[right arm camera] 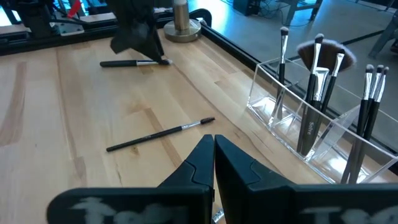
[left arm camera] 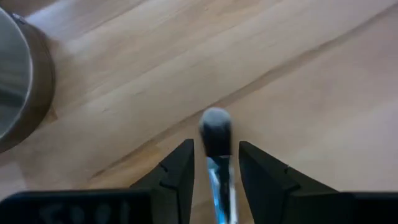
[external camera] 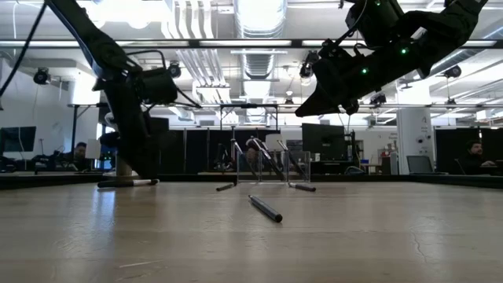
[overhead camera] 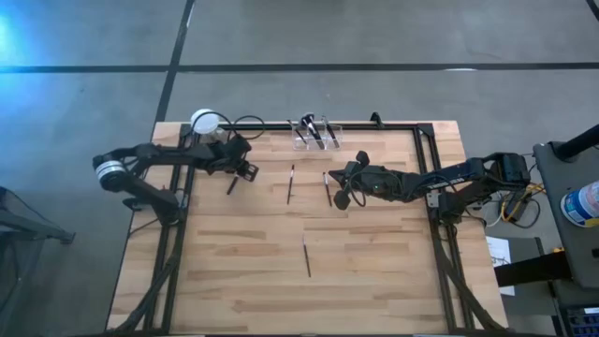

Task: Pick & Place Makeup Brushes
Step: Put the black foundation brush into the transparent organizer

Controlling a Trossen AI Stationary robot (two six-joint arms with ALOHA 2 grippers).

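Note:
One makeup brush [overhead camera: 231, 185] lies flat on the table under my left gripper [overhead camera: 240, 170]. In the left wrist view its grey bristle head [left arm camera: 216, 129] pokes out past the open fingers, which stand either side of its shiny ferrule [left arm camera: 219, 177] with a gap on each side. Three more brushes lie loose on the wood: two mid-table [overhead camera: 291, 183] [overhead camera: 327, 184] and one nearer [overhead camera: 306, 256]. Several others stand upright in a clear organizer [overhead camera: 316, 134] [right arm camera: 311, 118]. My right gripper [overhead camera: 344, 193] hangs shut high above the table [external camera: 338, 86], holding nothing that I can see.
A white ball-topped metal stand [overhead camera: 206, 122] [left arm camera: 18, 74] stands at the far left corner, close to my left gripper. Black frame rails [overhead camera: 402, 124] run along the table's far and side edges. Bare wood [overhead camera: 234, 281] stretches toward the near edge.

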